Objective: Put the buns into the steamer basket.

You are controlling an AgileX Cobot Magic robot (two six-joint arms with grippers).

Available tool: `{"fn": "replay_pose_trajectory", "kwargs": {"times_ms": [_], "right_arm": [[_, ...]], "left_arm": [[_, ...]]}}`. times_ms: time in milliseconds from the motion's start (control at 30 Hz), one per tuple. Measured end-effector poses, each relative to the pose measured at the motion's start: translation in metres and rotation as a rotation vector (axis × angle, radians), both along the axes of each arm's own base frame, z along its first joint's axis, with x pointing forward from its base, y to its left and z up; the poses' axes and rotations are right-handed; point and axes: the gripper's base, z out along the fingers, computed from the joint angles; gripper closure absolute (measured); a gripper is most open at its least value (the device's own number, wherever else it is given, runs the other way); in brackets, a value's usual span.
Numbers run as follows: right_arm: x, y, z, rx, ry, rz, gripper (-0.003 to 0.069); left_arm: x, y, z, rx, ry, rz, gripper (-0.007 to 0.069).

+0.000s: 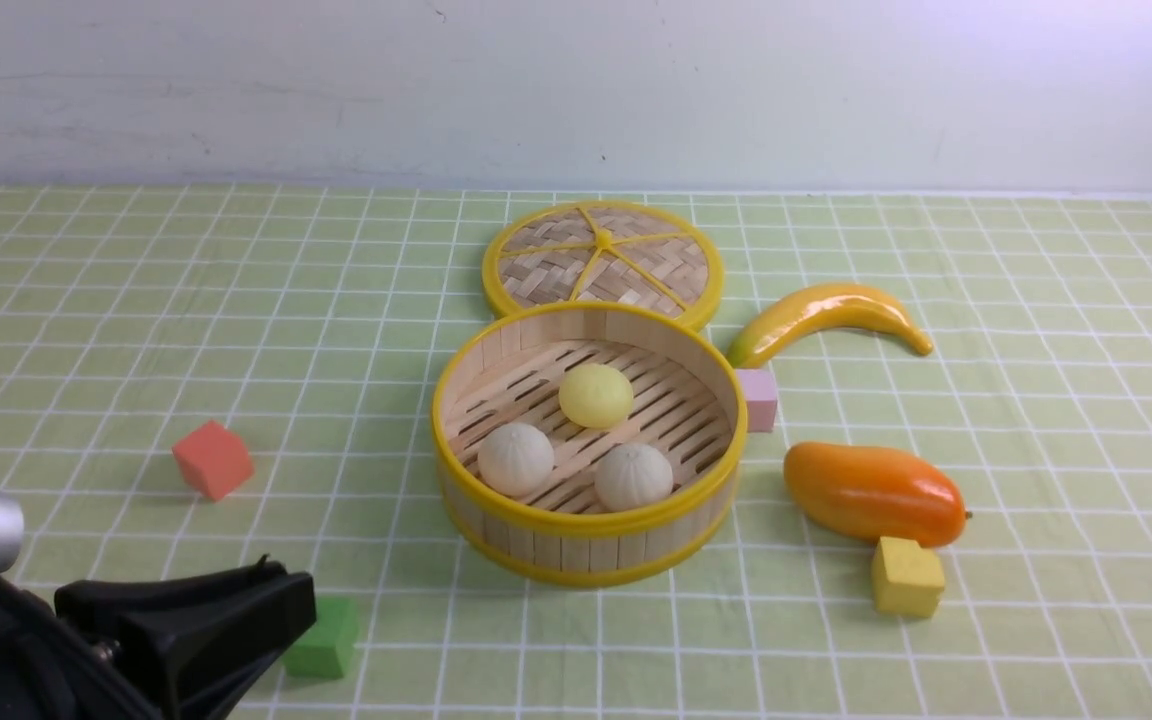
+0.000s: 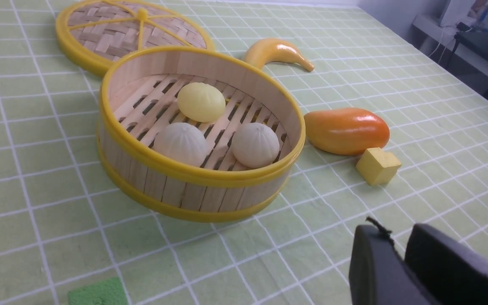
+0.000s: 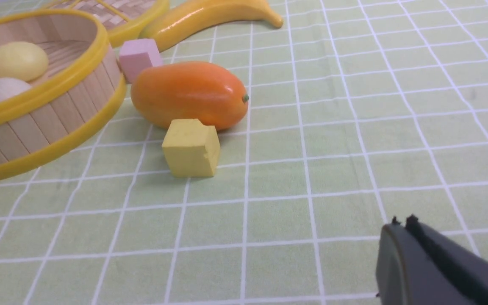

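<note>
The steamer basket (image 1: 591,522) stands mid-table with all three buns on its slatted floor. The pale yellow bun (image 1: 596,395) lies toward the back, and two off-white buns (image 1: 516,458) (image 1: 634,476) lie side by side at the front. In the left wrist view the basket (image 2: 210,176) and its buns (image 2: 201,101) sit well ahead of my left gripper (image 2: 398,237), whose fingers stand slightly apart with nothing between them. That gripper (image 1: 296,600) hangs high at the near left. My right gripper (image 3: 400,224) is shut and empty, over bare cloth right of the basket (image 3: 36,127).
A woven lid (image 1: 603,262) lies behind the basket. A banana (image 1: 826,315), pink cube (image 1: 758,398), mango (image 1: 874,492) and yellow cube (image 1: 906,576) lie to its right. A red cube (image 1: 213,458) and green cube (image 1: 326,638) are at the left, the green one beside my left gripper.
</note>
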Motion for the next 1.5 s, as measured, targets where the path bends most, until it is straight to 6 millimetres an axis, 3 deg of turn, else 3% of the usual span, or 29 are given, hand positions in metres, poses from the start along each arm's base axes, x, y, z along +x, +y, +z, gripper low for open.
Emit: {"fn": "replay_pose_trajectory", "kwargs": {"times_ms": [567,767,900,967,1033,1133,1300,1500], "right_arm": [[0.0,0.0,0.0,0.001,0.0,0.0,0.0659],[0.0,0.0,0.0,0.001,0.0,0.0,0.0655],[0.0,0.0,0.0,0.001,0.0,0.0,0.065],[0.0,0.0,0.0,0.001,0.0,0.0,0.0648],[0.0,0.0,0.0,0.001,0.0,0.0,0.0645],[0.0,0.0,0.0,0.001,0.0,0.0,0.0641],[0.0,0.0,0.0,0.001,-0.001,0.0,0.0637],[0.0,0.0,0.0,0.001,-0.001,0.0,0.0628]], "left_arm": [[0.0,0.0,0.0,0.001,-0.004,0.0,0.0496],[0.001,0.011,-0.003,-0.04,-0.169,0.076,0.0525],[-0.016,0.045,-0.019,-0.137,-0.268,0.281,0.0634],[-0.023,0.053,-0.03,-0.141,-0.271,0.328,0.0638],[-0.036,0.065,-0.054,-0.149,-0.262,0.429,0.0638],[-0.046,0.071,-0.073,-0.148,-0.193,0.495,0.0638],[-0.053,0.074,-0.103,-0.031,0.062,0.555,0.0638],[-0.053,0.073,-0.104,-0.047,0.09,0.56,0.0638]]}}
